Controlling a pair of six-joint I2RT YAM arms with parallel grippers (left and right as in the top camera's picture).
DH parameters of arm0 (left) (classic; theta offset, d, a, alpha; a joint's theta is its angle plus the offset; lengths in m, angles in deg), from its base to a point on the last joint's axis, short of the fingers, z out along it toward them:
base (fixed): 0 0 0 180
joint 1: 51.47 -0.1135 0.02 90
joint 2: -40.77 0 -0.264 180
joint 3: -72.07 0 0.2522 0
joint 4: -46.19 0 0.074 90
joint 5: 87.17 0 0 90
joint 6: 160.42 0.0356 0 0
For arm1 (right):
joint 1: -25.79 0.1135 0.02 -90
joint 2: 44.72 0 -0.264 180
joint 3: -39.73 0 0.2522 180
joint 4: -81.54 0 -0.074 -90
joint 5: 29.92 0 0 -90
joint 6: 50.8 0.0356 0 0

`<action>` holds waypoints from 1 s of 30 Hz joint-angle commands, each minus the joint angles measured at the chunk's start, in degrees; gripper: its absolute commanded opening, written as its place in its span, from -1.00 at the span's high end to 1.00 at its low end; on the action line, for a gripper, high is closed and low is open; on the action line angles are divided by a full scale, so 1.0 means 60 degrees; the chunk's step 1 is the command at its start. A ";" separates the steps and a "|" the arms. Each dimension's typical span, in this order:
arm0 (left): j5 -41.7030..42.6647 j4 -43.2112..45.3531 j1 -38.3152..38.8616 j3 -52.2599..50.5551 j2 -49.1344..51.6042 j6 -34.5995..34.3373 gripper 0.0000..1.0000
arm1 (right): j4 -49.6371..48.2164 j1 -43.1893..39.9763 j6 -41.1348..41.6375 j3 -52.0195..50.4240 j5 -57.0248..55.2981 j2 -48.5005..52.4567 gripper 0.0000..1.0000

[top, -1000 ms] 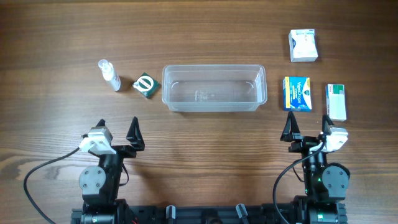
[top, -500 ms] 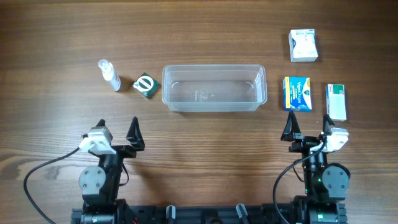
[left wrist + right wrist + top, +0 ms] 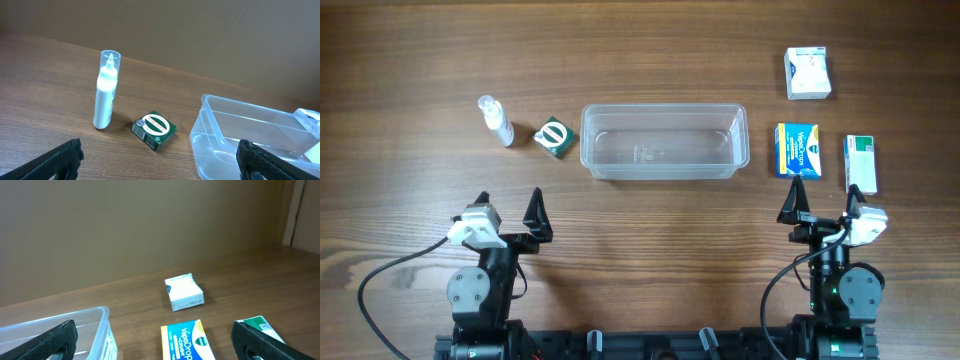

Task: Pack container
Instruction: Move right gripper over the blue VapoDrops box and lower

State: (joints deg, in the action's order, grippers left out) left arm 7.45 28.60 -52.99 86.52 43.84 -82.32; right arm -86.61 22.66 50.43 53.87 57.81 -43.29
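Note:
The clear plastic container (image 3: pixel 664 141) stands empty at the table's middle; it also shows in the left wrist view (image 3: pixel 250 135) and the right wrist view (image 3: pixel 55 335). A blue and yellow box (image 3: pixel 797 150) (image 3: pixel 187 342), a green and white box (image 3: pixel 861 164) (image 3: pixel 260 326) and a white box (image 3: pixel 807 73) (image 3: pixel 184 293) lie to its right. A small green box (image 3: pixel 555 137) (image 3: pixel 154 129) and a white bottle with a clear cap are to its left. My left gripper (image 3: pixel 510 212) and right gripper (image 3: pixel 827 205) are open and empty, near the front edge.
The wooden table (image 3: pixel 640 50) stretches beyond the objects. A plain brown wall (image 3: pixel 125 225) stands behind the table.
My right gripper has shifted slightly to the right. The left arm and all the objects have not moved.

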 commanded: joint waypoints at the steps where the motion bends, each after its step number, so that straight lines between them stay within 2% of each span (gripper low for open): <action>1: 0.0120 -0.0011 -0.0062 -0.0058 0.0018 -0.0084 -1.00 | -0.0058 0.0029 -0.0018 -0.0011 0.0790 0.0058 -0.99; 9: 0.0117 -0.0011 -0.0062 -0.0058 0.0018 -0.0084 -1.00 | 0.0149 0.0029 0.0015 0.0219 0.1545 0.0178 -0.99; 13: 0.0117 -0.0011 -0.0062 -0.0058 0.0018 -0.0084 -1.00 | 0.0288 0.0029 0.0124 0.0783 0.1606 0.1082 -0.99; 19: 0.0117 -0.0011 -0.0062 -0.0058 0.0018 -0.0084 -1.00 | 0.0262 0.0029 0.0127 0.2255 0.2058 0.3450 -0.99; 24: 0.0117 -0.0011 -0.0062 -0.0058 0.0018 -0.0084 -1.00 | 0.0528 0.0029 0.0131 0.4233 0.2958 0.5807 -1.00; 30: 0.0120 -0.0011 -0.0062 -0.0058 0.0018 -0.0084 -0.99 | 0.2543 0.0029 0.0011 0.7198 0.3399 0.8298 -0.99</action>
State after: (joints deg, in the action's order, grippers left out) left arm 7.45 28.62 -52.99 86.52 43.93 -82.29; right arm -75.96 22.66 50.86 88.45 74.82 0.62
